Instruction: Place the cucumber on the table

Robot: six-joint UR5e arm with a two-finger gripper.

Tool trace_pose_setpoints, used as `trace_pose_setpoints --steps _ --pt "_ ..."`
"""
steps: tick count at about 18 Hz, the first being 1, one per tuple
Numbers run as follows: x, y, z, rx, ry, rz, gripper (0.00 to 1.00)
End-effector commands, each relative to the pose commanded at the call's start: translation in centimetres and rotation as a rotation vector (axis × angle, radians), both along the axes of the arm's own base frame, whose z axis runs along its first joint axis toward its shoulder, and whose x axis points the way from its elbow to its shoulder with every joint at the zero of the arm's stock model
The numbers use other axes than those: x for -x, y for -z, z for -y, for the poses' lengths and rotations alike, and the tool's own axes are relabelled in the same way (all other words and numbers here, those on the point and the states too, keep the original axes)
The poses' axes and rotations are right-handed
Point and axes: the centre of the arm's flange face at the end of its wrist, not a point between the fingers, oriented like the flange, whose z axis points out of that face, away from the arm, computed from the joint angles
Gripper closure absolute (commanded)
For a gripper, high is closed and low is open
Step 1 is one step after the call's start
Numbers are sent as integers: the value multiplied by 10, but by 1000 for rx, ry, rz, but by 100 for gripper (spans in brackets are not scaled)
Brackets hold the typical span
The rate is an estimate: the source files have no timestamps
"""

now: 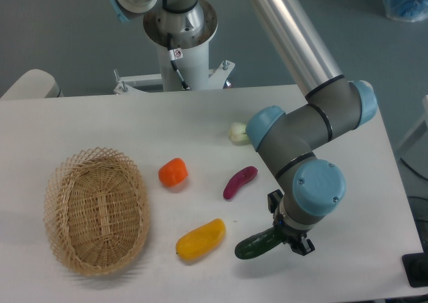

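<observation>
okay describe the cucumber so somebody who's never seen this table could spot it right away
Start at the wicker basket on the left of the white table, then go right past the yellow pepper along the near edge. The cucumber is held in the gripper, above the table, the only dark green, glossy thing there; the eggplant is purple.

A robotics lab: an industrial arm (294, 55) bolted on a pedestal (180, 45) beside a bare white table (134, 122), toy vegetables and a wicker basket (97, 213) laid out, grey floor behind.
</observation>
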Motion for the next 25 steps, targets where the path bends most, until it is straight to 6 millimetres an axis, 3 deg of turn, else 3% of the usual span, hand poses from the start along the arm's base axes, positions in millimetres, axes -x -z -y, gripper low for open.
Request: trace_pose_setpoints --steps 14,17,25 --pt "-5 -7 7 8 -1 6 82" --pt "-19 -9 30 20 -13 38 83" --pt "-85 -15 82 41 137 113 83"
